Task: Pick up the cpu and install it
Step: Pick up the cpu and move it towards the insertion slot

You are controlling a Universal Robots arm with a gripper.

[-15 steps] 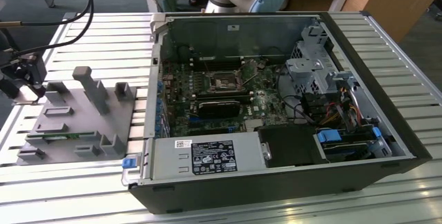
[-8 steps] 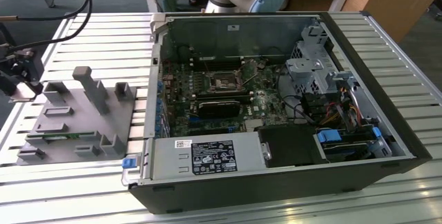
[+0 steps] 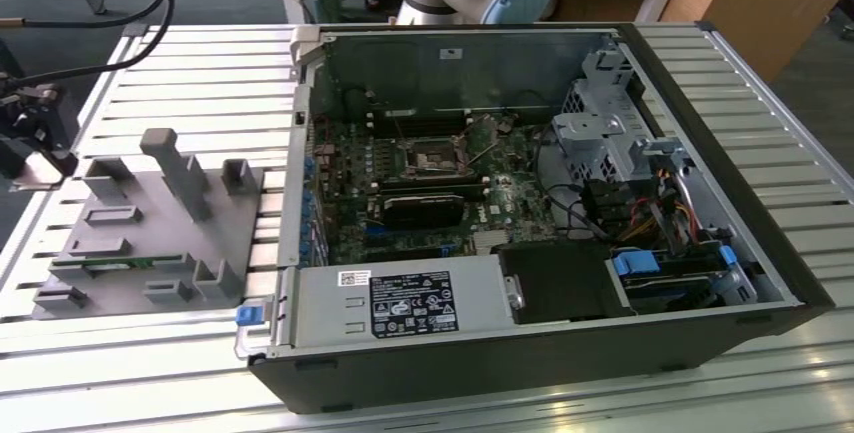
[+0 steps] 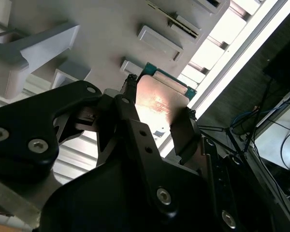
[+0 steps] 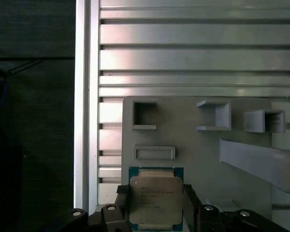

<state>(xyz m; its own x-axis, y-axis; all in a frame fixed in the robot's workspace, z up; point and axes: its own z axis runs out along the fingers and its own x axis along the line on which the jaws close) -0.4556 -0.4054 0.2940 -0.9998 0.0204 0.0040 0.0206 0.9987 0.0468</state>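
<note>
The cpu [image 5: 155, 197] is a small square chip with a silvery top and a green rim. It sits between the two black fingers [image 5: 121, 202] of my gripper [image 5: 155, 208], which is shut on its opposite edges. In the second wrist view the cpu [image 4: 160, 102] is held over the near corner of the grey fixture plate [image 4: 111, 29]. In the exterior view my gripper [image 3: 38, 153] hangs at the far left, beside the plate [image 3: 140, 243]. The open computer case holds the motherboard [image 3: 400, 193], and its cpu socket [image 3: 434, 161] lies near the middle.
Grey posts [image 3: 174, 168] rise from the fixture plate, and a green memory stick [image 3: 127, 265] lies in one slot. A black heatsink block [image 3: 427, 203] sits below the socket. Cables and a drive cage [image 3: 614, 143] crowd the case's right side. The slatted table's edge [image 5: 87, 96] is close to the gripper.
</note>
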